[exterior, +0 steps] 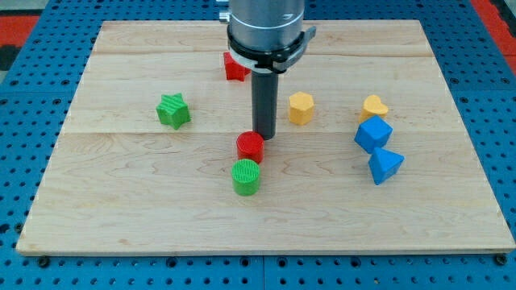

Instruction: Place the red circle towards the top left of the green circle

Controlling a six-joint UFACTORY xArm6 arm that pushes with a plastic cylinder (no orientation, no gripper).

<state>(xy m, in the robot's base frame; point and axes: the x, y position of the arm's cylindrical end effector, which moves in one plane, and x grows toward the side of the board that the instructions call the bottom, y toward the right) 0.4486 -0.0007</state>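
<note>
One red circle (251, 147) just above green circle (247, 176) | our tip (264, 137) touches its upper right | no gripper visible | we judge it light, slippery; push centrally.

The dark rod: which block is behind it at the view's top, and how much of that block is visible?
A red block sits behind the arm's grey housing; only its left part shows, so its shape is unclear. My tip is beside the red circle, above the green circle.
</note>
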